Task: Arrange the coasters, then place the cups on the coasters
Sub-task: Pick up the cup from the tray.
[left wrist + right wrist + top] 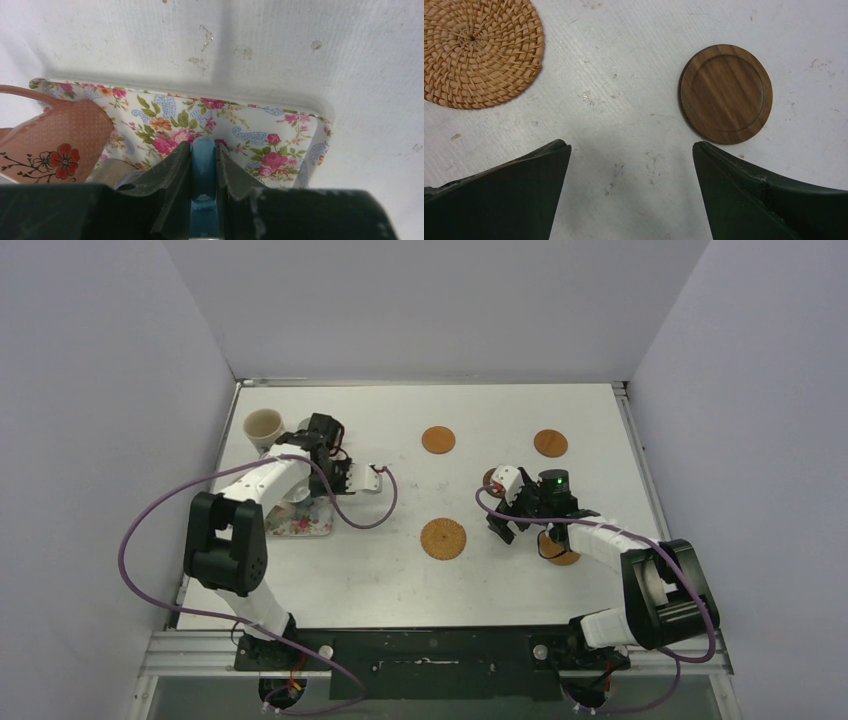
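My left end effector point(203, 146) is clamped on the handle of the light blue cup point(203, 172), one finger on each side of it. The cup sits on the floral tray point(300, 132) at the left of the desk point(380, 580). Just beside it on the tray leans the salmon-pink cup point(52, 142) with its red flower print. My right end effector point(631, 150) hangs with its fingers wide apart and nothing between them, low over bare desk. The large woven coaster point(474, 50) is ahead to one side of it and the dark brown coaster point(724, 95) to the other, neither touched. A second woven coaster point(562, 556) lies partly under my right arm. Farther back, two smaller orange coasters point(438, 439) point(550, 443) lie well apart, and a cream cup point(263, 427) stands in the far left corner, off the tray. I judge the coasters to be spread out and the cup step to be starting. Next I should lift the blue cup straight up clear of the tray lip and the pink cup. Then I should carry it to a free coaster and set it down centred.
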`<state>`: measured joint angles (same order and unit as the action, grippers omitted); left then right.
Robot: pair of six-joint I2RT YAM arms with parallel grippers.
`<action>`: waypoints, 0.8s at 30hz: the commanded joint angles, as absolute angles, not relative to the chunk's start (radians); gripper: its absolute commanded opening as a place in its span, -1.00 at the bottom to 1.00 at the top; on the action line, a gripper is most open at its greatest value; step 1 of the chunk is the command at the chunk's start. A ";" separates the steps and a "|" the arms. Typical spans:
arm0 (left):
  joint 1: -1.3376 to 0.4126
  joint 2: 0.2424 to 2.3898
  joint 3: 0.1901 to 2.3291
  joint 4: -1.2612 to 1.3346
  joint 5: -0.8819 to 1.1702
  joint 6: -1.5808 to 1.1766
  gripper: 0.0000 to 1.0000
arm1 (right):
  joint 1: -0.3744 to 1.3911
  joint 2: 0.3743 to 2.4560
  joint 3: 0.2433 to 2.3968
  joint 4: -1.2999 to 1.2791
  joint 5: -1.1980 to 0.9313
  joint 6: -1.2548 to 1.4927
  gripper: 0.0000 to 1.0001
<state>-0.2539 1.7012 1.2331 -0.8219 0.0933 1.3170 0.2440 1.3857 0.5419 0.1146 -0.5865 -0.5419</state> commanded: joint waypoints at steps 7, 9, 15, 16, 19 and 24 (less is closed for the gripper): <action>-0.304 1.706 1.299 -0.746 0.149 1.315 -1.00 | 0.253 1.369 0.569 0.135 -0.594 -0.555 1.00; -0.304 1.695 1.315 -0.752 0.154 1.314 -1.00 | 0.253 1.370 0.571 0.135 -0.596 -0.557 1.00; -0.304 1.656 1.366 -0.778 0.174 1.317 -1.00 | 0.253 1.376 0.574 0.133 -0.594 -0.557 1.00; -0.304 1.650 1.372 -0.781 0.178 1.316 -1.00 | 0.253 1.376 0.574 0.133 -0.594 -0.557 1.00; -0.306 1.643 1.391 -0.796 0.187 1.315 -1.00 | 0.255 1.376 0.574 0.133 -0.594 -0.557 1.00; -0.328 1.659 1.399 -0.810 0.182 1.302 -1.00 | 0.255 1.374 0.574 0.133 -0.592 -0.555 1.00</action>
